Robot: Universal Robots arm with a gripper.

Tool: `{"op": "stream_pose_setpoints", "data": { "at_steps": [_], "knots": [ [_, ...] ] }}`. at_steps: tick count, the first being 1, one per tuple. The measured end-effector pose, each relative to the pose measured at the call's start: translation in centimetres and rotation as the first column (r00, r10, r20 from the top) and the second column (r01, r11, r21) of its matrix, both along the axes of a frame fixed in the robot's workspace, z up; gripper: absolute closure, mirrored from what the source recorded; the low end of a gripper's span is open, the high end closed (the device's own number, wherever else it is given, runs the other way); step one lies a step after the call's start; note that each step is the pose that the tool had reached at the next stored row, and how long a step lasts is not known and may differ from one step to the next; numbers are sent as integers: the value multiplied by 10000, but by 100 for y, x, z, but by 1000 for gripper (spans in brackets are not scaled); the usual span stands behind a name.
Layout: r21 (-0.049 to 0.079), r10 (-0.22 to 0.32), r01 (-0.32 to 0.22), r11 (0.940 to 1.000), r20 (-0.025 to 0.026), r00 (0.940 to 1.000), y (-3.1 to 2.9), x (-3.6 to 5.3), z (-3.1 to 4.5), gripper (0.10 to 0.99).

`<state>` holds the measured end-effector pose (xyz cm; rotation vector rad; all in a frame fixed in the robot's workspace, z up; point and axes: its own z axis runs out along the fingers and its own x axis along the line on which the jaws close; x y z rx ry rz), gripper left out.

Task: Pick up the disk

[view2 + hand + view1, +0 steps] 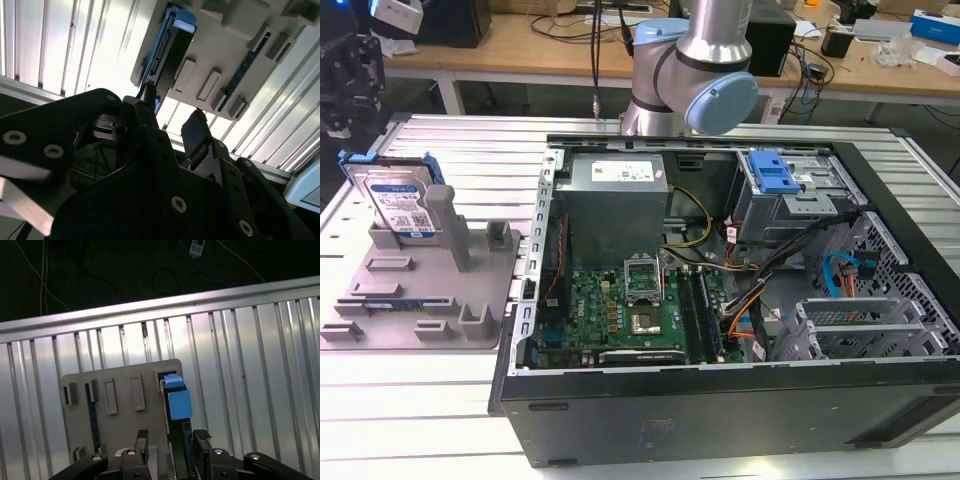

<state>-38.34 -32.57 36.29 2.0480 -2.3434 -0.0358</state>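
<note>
**Exterior view.** A grey fixture tray lies on the ribbed metal table at the exterior view's left. The disk stands on edge in a slot at the tray's far corner, label facing the camera. A blue rail frames it and a tall grey post stands just beside it. A thin dark strip sits in another slot nearer the camera. The gripper hangs in the upper left corner, above the disk and apart from it. The open computer case fills the centre and the exterior view's right. It holds a grey power supply, a green motherboard, a blue-latched drive cage and loose cables. The arm rises behind the case.

**Second wrist view.** The disk shows edge-on in its slot in the tray. The gripper has its two dark fingers spread apart, with nothing between them.

**First wrist view.** The tray holds the disk edge-on along one side, with the blue rail end uppermost. The gripper stands spread, one finger to either side of the disk's line. They do not touch it.
</note>
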Motion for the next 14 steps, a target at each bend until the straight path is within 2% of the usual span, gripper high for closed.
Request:
{"op": "stream_pose_setpoints", "data": {
  "at_steps": [3, 5, 10, 14],
  "knots": [
    [0, 423, -423, 9991, 0, 9991, 8, 0, -4, 604],
    [-2, 485, -485, 9988, 9, 9988, 18, -14, -8, 604],
    [-5, 500, -500, 9987, 93, 9987, 50, -171, -46, 604],
    [-6, 639, -639, 9980, 101, 9979, 59, -206, -84, 604]
  ]
}}
